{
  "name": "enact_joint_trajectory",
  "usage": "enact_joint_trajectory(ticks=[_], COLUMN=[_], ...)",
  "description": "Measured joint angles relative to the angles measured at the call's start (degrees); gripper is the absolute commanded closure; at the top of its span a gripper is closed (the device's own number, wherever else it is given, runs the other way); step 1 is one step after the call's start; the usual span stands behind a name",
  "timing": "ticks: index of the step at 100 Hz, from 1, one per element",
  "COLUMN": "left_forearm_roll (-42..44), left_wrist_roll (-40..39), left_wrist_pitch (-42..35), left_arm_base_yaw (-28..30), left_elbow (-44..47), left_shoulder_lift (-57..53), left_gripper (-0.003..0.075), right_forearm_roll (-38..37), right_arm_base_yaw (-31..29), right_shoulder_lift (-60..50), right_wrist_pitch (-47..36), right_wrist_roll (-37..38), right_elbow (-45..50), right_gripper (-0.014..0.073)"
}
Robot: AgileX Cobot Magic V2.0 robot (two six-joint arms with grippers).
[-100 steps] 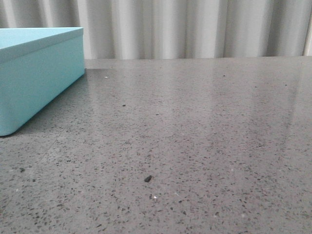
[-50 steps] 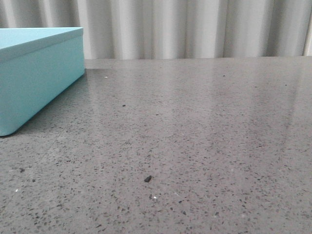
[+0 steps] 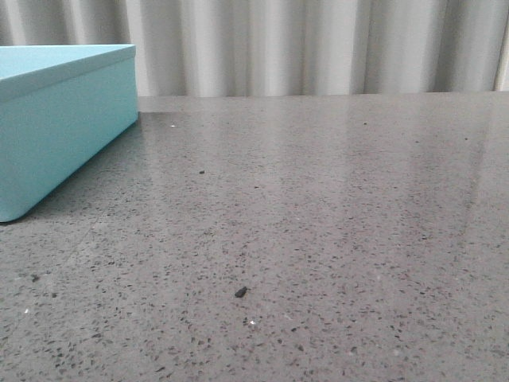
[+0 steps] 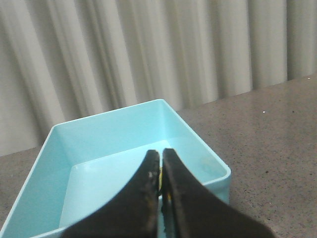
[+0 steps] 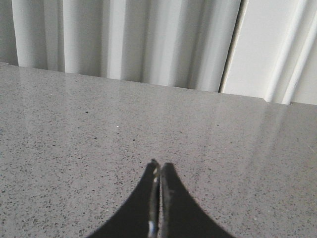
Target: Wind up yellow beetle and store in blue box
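The blue box stands at the far left of the table in the front view, and neither gripper shows there. In the left wrist view my left gripper hangs over the open blue box, its jaws pressed almost together. A thin sliver of the yellow beetle shows through the narrow gap between the fingers. The rest of the car is hidden behind them, and it appears to lie inside the box. My right gripper is shut and empty above bare tabletop.
The grey speckled stone table stretches right of the box, with a small dark speck near the front. A pale pleated curtain hangs behind the table's far edge.
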Motion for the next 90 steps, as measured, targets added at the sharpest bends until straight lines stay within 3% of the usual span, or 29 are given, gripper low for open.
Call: enact_joint_trajectory(ticks=[32, 50, 60, 77, 90], left_forearm_roll=[0.1, 3.9, 9.4, 21.0, 23.7], left_wrist_roll=[0.0, -1.4, -8.6, -27.4, -33.2], left_wrist_pitch=[0.0, -7.2, -13.6, -22.8, -25.5], left_arm_base_yaw=[0.0, 0.0, 0.0, 0.5, 3.5], left_elbow=[0.0, 3.8, 6.9, 13.2, 18.2], left_shoulder_lift=[0.0, 0.0, 0.0, 0.0, 0.0], left_gripper=[0.0741, 0.0741, 0.0741, 0.0741, 0.0741], right_forearm_roll=[0.0, 0.0, 0.0, 0.0, 0.0], right_arm_base_yaw=[0.0, 0.0, 0.0, 0.0, 0.0], right_shoulder_lift=[0.0, 0.0, 0.0, 0.0, 0.0], right_wrist_pitch=[0.0, 0.0, 0.0, 0.0, 0.0], right_wrist_roll=[0.0, 0.0, 0.0, 0.0, 0.0], right_elbow=[0.0, 0.0, 0.0, 0.0, 0.0], right_gripper=[0.0657, 0.0657, 0.0657, 0.0657, 0.0657])
